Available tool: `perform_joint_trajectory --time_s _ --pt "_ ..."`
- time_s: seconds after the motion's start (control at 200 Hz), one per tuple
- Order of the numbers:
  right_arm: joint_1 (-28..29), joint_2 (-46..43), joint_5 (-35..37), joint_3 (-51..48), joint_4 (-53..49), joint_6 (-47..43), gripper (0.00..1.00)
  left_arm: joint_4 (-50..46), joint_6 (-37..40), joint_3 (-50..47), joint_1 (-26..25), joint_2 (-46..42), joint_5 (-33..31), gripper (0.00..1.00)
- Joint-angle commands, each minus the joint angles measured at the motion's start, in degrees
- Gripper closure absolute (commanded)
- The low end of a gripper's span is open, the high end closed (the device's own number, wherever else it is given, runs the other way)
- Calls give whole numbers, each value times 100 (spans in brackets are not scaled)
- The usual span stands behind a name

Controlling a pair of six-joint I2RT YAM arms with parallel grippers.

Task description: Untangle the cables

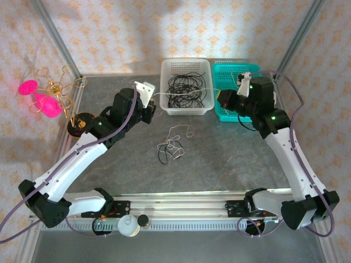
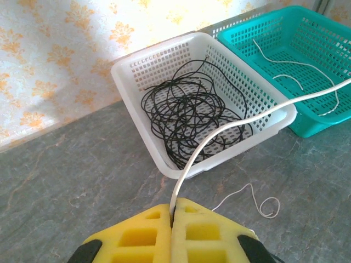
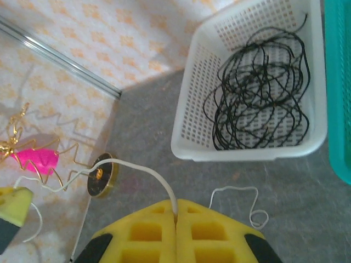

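Observation:
One white cable (image 2: 258,114) is stretched between my two grippers, passing over the white basket (image 1: 165,74). My left gripper (image 2: 173,215) is shut on one end of it. The other end sits in my right gripper (image 3: 175,212), also shut, and from there the white cable (image 3: 143,171) arcs left. From above, the left gripper (image 1: 148,109) is left of the basket and the right gripper (image 1: 226,102) is right of it. A pile of black cables (image 1: 185,87) lies in the white basket. A small tangle of thin white and black cables (image 1: 172,146) lies on the table.
A teal basket (image 1: 221,109) with a white cable (image 2: 299,67) in it stands right of the white one. A gold wire ornament with pink pieces (image 1: 48,101) on a round black base (image 3: 101,175) stands at the left wall. Metal frame posts edge the table.

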Motion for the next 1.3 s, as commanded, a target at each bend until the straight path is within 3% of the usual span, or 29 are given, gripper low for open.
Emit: perform_joint_trajectory --time_s 0.0,0.1,0.25,0.355,0.516,0.606,0.786,0.951,1.296 --pt "-52 -157 -246 157 -197 -11 100 -132 298 -81 -34 -181 4 100" --pt "-55 -203 42 261 -341 -389 100 -787 790 53 -34 -156 577 100" --pt "-55 -458 826 294 -357 -1287 100 -896 965 -56 -34 -379 -132 100" --pt "-57 -781 1164 3 15 -2204 100 -798 1014 -92 -34 -516 -178 100" --pt "-40 -1443 1282 -967 1022 -4794 100 -1108 1290 -70 -42 -411 708 100" --pt "-48 -1690 1530 -1494 1503 -6325 100 -1231 1344 -85 -51 -315 841 100" --pt "-51 -1319 1752 -1097 668 -8258 100 -1231 1483 -167 -58 -405 638 100" --pt "-52 -1096 1910 -786 306 -8924 100 -874 1831 -595 -102 -680 171 100" --pt "-55 -591 1528 108 -240 -9240 100 -281 2581 -1371 -224 -1050 -295 100"
